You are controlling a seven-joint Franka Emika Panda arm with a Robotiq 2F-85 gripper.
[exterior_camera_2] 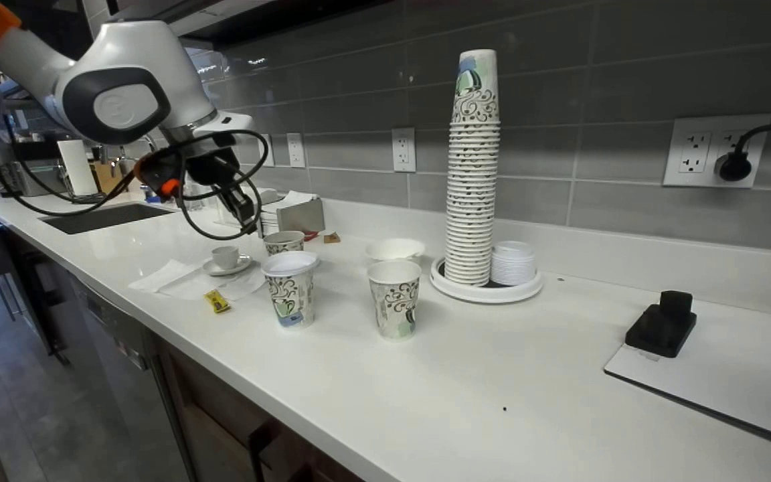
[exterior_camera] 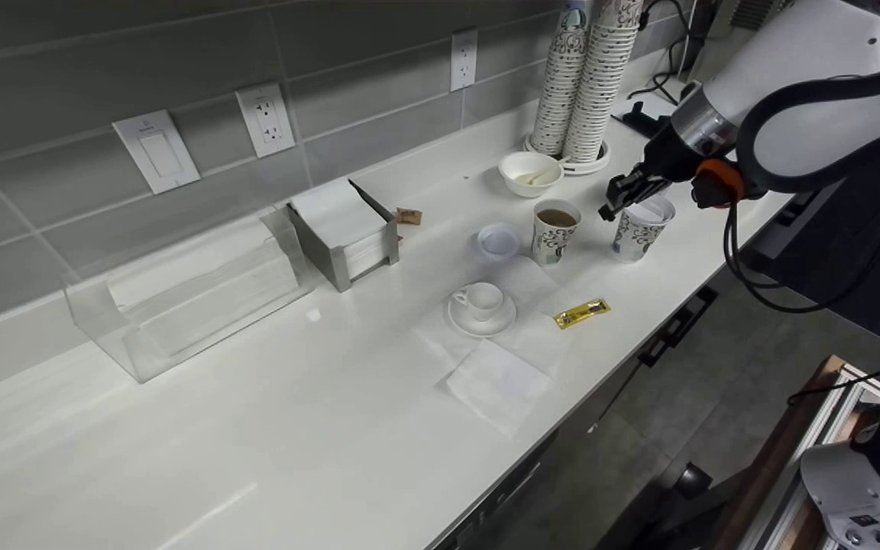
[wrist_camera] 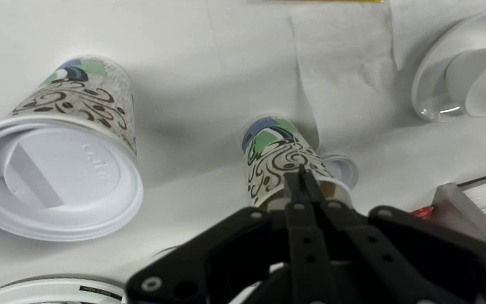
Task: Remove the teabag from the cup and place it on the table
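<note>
The paper cup [exterior_camera: 551, 243] with brown liquid stands upright on the white table [exterior_camera: 318, 428]. Its rim shows behind a lidded cup [exterior_camera_2: 290, 294] in an exterior view [exterior_camera_2: 284, 248]. My gripper [exterior_camera: 613, 203] is above the table beside this cup. In the wrist view, my fingertips [wrist_camera: 301, 174] are together and overlap the cup [wrist_camera: 274, 160], hiding part of its rim. A thin light line runs down the cup's side toward the fingertips. I cannot tell whether it is a string or whether it is held. No teabag shows; the cup's inside is mostly hidden.
Another paper cup [exterior_camera_2: 395, 304] stands near the lidded one. A white cup on a saucer [exterior_camera: 478, 319], napkins [exterior_camera: 497, 382] and a yellow packet [exterior_camera: 581, 313] lie nearby. A bowl [exterior_camera: 530, 172], a loose lid [exterior_camera: 498, 241], tall cup stacks [exterior_camera: 596, 84] and a napkin holder [exterior_camera: 344, 237] stand toward the wall.
</note>
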